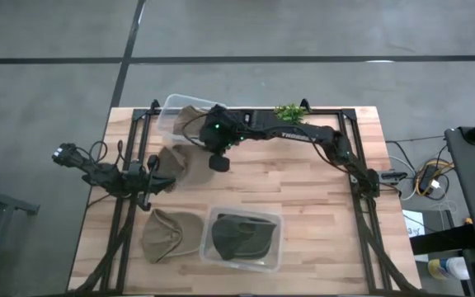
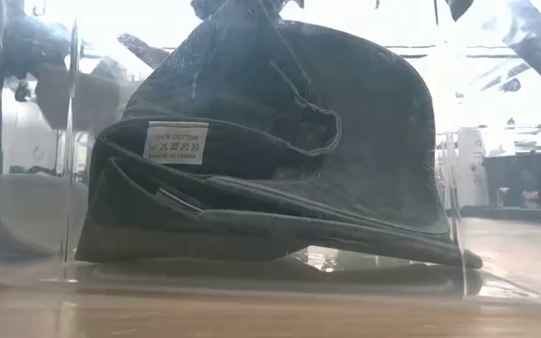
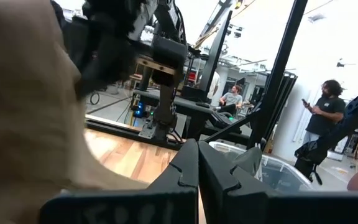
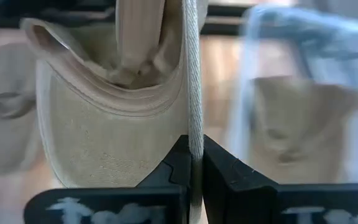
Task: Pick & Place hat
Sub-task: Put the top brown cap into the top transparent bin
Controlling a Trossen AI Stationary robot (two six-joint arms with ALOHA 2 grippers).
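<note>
My right jaws (image 4: 190,163) are closed tight on the brim of a tan hat (image 4: 114,106), a grip only my right wrist view shows: the thin edge runs straight down between the two fingers and the hat's pale inside hangs open beyond them. From above, that same hat (image 1: 174,162) is only a tan shape just beside the far bin (image 1: 171,115), under my right arm, and the pinch itself is hidden. My left jaws (image 3: 197,180) are pressed together with nothing between them; in the high view they (image 1: 162,183) sit just past the tan hat, away from the far bin. The left wrist view alone takes in the room, where a person (image 3: 325,115) stands. The far bin holds more tan cloth, seen blurred in my right wrist view (image 4: 300,118). The near bin (image 1: 275,224), well apart from the far bin at the table's (image 1: 320,190) opposite edge, holds a dark hat (image 1: 242,237); only the low view shows its (image 2: 280,150) white label (image 2: 176,143). A tan hat (image 1: 168,233) lies loose just beside the near bin.
</note>
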